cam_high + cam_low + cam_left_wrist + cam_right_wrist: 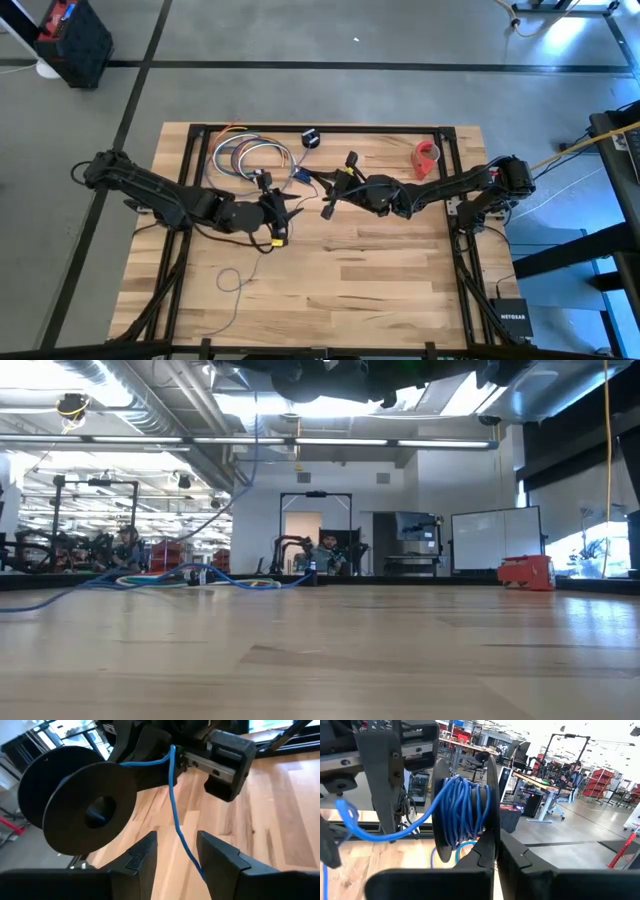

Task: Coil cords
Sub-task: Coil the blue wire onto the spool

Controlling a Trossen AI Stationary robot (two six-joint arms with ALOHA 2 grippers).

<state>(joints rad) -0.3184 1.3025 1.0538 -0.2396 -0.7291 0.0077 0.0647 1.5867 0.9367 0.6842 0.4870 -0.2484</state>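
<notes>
While the two arms meet mid-tabletop (pixel 400 280) at centre of the high view, the left claw (pixel 283 208) and right claw (pixel 335 196) sit near each other; loose cord (pixel 232 282) trails at lower left, so coiling is not finished. A wire bundle (pixel 250 155) lies at upper left, a red item (pixel 427 155) at upper right.

Low view: blue cord (pixel 240 582) lies along the far tabletop at left; both arms hang dark at the top edge.

Left wrist view: left claw (pixel 175 851) fingers stand apart with the cord (pixel 175 815) running between them, not pinched. A black spool (pixel 85 805) fills the upper left.

Right wrist view: right claw (pixel 496 854) is clamped together on the spool (pixel 487 800) flange at centre. Many cord (pixel 462 807) turns are already wound; a strand leads off left to the other arm.
</notes>
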